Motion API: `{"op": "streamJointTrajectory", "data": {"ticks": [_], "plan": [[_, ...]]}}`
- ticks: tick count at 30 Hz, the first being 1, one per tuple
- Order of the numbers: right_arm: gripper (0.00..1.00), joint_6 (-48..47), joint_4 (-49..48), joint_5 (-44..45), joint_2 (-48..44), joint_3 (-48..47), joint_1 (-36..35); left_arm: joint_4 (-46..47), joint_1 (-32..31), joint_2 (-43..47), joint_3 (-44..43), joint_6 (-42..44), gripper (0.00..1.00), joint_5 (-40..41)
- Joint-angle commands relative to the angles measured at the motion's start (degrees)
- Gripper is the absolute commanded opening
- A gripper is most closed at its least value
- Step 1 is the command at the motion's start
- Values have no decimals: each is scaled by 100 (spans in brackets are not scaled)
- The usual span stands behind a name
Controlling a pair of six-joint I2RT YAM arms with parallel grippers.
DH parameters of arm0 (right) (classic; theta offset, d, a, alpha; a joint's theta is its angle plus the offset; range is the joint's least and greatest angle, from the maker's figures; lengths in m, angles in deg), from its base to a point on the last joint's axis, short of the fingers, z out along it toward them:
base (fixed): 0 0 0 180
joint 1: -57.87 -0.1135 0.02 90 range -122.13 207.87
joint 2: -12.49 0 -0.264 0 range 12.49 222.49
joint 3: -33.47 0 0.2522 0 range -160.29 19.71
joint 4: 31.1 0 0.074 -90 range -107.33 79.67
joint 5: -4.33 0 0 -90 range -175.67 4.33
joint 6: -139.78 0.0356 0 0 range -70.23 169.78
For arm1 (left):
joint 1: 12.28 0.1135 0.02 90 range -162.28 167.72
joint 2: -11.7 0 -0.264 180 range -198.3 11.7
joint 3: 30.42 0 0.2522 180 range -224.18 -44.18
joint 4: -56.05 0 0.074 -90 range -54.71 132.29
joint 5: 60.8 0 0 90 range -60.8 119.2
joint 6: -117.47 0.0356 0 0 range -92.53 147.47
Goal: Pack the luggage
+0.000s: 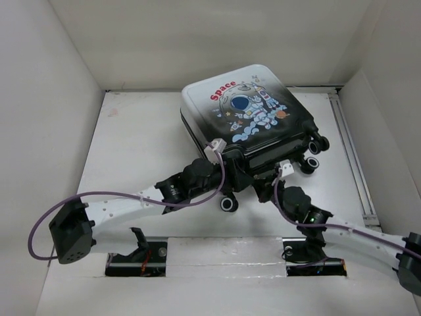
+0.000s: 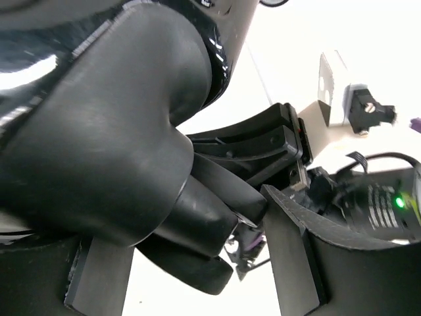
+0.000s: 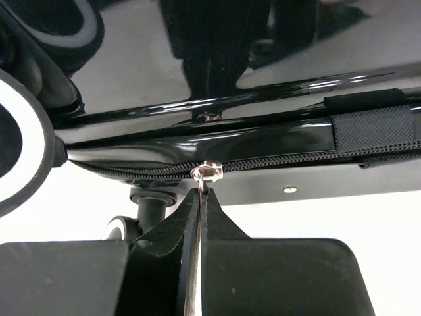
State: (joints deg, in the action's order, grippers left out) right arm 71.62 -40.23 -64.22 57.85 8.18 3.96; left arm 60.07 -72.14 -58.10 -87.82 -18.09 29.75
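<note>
The luggage (image 1: 250, 112) lies flat and closed on the white table (image 1: 131, 145), astronaut print facing up, casters toward the arms. My left gripper (image 1: 231, 166) is at its near left corner. In the left wrist view the fingers (image 2: 299, 263) straddle a black caster housing (image 2: 131, 151), with my left gripper (image 2: 197, 250) partly open around it. At the near edge my right gripper (image 1: 270, 183) is shut. The right wrist view shows that gripper (image 3: 200, 195) pinching the silver zipper pull (image 3: 207, 173) on the black zipper (image 3: 316, 157).
White walls enclose the table on three sides. A metal rail (image 1: 348, 145) runs along the right edge. Black-and-white casters (image 1: 229, 203) (image 1: 314, 153) stick out from the suitcase's near side. One large wheel (image 3: 20, 151) sits close to the right gripper's left.
</note>
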Motion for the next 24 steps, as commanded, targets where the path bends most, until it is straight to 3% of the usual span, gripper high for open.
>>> {"op": "streamJointTrajectory", "data": {"ticks": [1,5,12,16,20,21,22,23,24], "plan": [[0,75,335,-1125,-914,-104,17,1738,141,625,-347,223,0,831],[0,-285,1231,-1441,-1074,-489,888,1676,141,757,-76,223,0,893],[0,-471,2139,-1136,-485,-912,1558,1518,141,862,-4,223,0,1139],[0,-409,2140,-1222,-274,-1026,1700,1412,141,863,57,223,0,1245],[0,-340,1342,-2319,-274,-860,1700,1036,141,706,-30,223,0,1104],[0,-339,1245,-2434,-152,-808,1700,878,141,705,-153,223,5,1104],[0,-339,1087,-2505,-81,-807,1613,528,141,626,-215,223,17,1104],[0,-339,1033,-2506,-2,-807,1499,394,141,626,-215,223,34,1104],[0,-452,1033,-2506,216,-911,1497,332,141,626,-215,223,64,1044]]}}
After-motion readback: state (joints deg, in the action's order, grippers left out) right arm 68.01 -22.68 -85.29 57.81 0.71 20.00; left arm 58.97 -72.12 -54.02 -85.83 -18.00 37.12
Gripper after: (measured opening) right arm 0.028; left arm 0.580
